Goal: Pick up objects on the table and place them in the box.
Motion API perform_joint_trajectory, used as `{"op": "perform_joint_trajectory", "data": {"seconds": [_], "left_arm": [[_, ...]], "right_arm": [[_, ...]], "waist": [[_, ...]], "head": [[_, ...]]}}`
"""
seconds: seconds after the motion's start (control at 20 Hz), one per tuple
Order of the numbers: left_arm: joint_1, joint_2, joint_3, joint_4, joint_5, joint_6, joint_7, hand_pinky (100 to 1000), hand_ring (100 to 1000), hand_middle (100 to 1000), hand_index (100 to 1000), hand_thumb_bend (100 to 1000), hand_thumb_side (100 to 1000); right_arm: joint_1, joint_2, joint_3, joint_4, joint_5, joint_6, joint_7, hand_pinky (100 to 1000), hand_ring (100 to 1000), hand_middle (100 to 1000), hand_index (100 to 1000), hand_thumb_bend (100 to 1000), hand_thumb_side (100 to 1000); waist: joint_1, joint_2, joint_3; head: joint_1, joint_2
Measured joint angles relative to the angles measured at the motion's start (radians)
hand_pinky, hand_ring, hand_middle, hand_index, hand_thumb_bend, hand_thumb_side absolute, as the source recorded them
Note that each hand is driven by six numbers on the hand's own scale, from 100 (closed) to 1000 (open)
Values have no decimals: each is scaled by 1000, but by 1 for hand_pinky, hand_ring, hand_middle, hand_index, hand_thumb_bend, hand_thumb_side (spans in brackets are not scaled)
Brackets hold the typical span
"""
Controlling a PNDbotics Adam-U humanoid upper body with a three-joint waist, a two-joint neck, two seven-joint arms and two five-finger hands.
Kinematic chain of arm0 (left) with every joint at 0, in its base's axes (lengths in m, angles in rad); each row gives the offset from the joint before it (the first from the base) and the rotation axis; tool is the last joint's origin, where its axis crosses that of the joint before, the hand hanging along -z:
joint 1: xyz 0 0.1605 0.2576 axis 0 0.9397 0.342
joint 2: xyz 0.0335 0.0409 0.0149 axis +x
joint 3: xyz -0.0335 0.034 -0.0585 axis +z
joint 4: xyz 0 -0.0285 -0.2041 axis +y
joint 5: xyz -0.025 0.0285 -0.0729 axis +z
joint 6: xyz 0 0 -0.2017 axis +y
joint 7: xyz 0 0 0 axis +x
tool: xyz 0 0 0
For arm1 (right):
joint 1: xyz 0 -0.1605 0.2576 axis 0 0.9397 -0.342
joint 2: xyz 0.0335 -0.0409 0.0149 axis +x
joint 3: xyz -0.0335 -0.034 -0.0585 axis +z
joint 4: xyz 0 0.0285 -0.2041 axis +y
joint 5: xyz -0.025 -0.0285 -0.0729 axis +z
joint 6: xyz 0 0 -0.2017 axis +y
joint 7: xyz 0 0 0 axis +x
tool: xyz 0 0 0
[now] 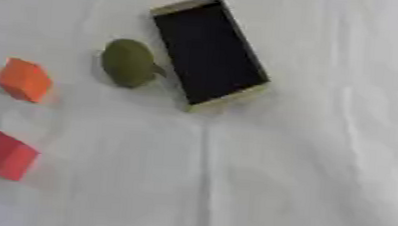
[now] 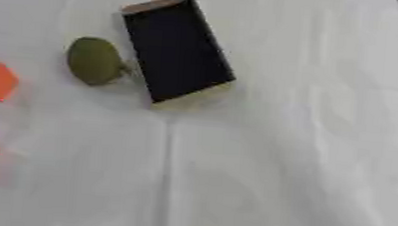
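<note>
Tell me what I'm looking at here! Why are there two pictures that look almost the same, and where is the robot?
Both pictures come from a robot's head, one from its left eye and one from its right eye, looking down at a table at the same moment. That is why they nearly match. The robot has two arms with hands, but neither hand shows here, so nothing is being held. On the white tablecloth lies an open box, dark inside with tan edges. Beside it, on its left, sits a round olive-green thing. Further left are an orange block and, nearer the robot, a red block. The robot's job is to put these things into the box; none is inside yet.
</note>
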Motion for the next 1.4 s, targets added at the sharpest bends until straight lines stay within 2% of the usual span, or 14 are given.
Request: {"op": "perform_joint_trajectory", "data": {"seconds": [0.45,0.75,0.9,1.1,1.4], "left_arm": [[27,18,0,0,-43,-7,2,839,797,792,906,599,565],[61,94,0,0,-137,11,-41,865,822,807,913,576,511],[79,150,0,0,-212,11,-126,877,831,809,921,560,523],[101,215,12,0,-294,8,-296,892,840,807,925,588,494],[96,286,15,-2,-333,-15,-531,924,869,827,933,619,431]], "right_arm": [[4,0,-2,0,1,-1,-4,854,833,844,899,100,684],[8,0,-2,0,2,-1,-4,854,832,843,899,100,683],[16,-1,-3,0,7,0,-5,854,831,842,899,100,692],[23,-5,-5,0,10,3,-8,855,830,842,899,100,697],[23,-12,-5,0,17,10,-6,855,827,839,899,100,696]], "waist": [[0,-4,-2],[0,-13,5],[0,-18,9],[4,-25,20],[9,-26,29]], "head": [[-32,-8],[-35,-4],[-47,1],[-78,3],[-99,13]]}}
